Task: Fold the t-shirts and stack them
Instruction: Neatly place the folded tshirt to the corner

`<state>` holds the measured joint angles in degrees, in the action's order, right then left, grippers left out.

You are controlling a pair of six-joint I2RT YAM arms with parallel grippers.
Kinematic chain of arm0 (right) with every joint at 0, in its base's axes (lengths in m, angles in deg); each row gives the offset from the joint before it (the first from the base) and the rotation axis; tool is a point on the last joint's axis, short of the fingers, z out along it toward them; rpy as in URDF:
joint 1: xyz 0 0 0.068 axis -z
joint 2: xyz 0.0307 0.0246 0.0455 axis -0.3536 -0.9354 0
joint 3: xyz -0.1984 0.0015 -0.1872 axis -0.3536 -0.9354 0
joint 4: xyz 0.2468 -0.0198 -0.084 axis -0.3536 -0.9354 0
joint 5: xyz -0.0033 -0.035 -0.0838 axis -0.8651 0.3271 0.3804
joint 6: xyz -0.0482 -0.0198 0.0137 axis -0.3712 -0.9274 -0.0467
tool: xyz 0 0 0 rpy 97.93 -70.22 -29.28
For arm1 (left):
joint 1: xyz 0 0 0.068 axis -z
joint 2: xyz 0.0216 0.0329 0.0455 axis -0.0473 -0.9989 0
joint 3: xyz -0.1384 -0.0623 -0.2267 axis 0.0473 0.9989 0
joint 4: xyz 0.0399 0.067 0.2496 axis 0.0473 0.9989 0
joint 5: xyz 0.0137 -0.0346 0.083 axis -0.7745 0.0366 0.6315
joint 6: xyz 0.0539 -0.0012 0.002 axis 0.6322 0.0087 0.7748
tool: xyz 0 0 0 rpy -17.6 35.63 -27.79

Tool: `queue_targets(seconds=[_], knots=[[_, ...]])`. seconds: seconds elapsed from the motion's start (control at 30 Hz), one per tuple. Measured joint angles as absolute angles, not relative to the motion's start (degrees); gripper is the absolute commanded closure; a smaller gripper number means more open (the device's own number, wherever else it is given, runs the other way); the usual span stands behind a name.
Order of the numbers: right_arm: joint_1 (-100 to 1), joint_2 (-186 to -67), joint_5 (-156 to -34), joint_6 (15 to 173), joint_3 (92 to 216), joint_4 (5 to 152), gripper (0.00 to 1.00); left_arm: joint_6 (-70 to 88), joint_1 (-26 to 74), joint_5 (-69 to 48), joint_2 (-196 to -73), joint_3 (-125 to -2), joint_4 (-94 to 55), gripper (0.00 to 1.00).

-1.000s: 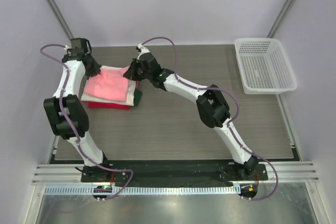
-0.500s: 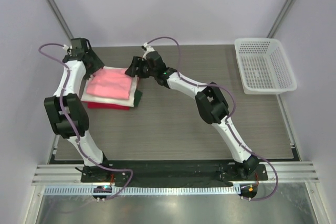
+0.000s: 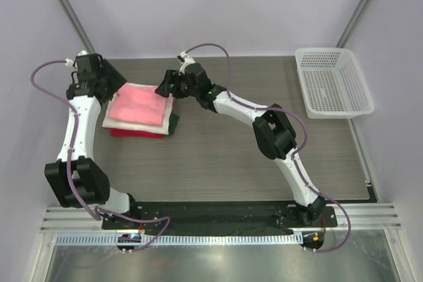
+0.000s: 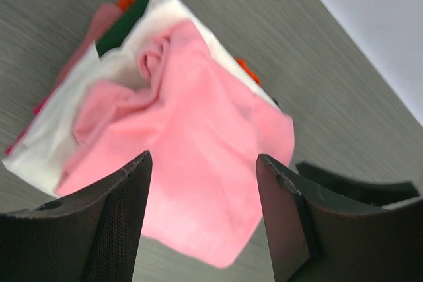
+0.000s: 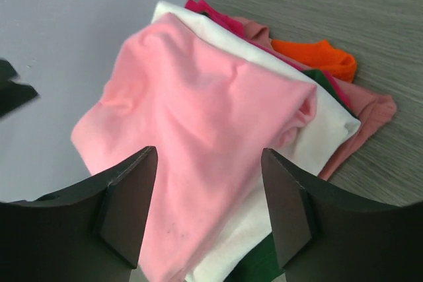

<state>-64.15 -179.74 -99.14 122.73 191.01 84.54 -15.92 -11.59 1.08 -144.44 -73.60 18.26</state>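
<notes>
The tees (image 3: 135, 111) lie stacked at the far left of the table (image 3: 218, 156). The left gripper (image 3: 114, 84) is at the stack's far-left corner, the right gripper (image 3: 162, 89) at its far-right corner. The basket (image 3: 334, 82) stands far right.

Left pincer (image 4: 201, 163) and right pincer (image 5: 208, 156) gape (arms outstretched).

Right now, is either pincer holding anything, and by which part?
Nothing is held. The left pincer and right pincer both stand open over the folded salmon-pink cotton t-shirt, gripping no cloth.
</notes>
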Motion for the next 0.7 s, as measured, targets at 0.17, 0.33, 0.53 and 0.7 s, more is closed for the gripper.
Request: queue_targets(seconds=[0.17,0.33,0.53,0.7], knots=[[-64.3,-178.0,-100.3,124.2,191.8,85.1,0.62,-20.5,-11.7,-5.6,-139.7,-62.8,12.9,0.37],[-64.6,-178.3,-105.2,128.3,194.3,85.6,0.85,-25.1,-14.3,-12.5,-144.5,-58.5,8.2,0.43],[-65.7,-181.6,-113.8,138.6,196.3,94.2,0.94,-29.4,-18.6,-15.5,-146.6,-52.6,1.8,0.42],[-66.1,-184.4,-118.4,145.2,191.2,98.6,0.96,-32.6,-20.7,-17.5,-145.0,-46.2,-5.5,0.41]])
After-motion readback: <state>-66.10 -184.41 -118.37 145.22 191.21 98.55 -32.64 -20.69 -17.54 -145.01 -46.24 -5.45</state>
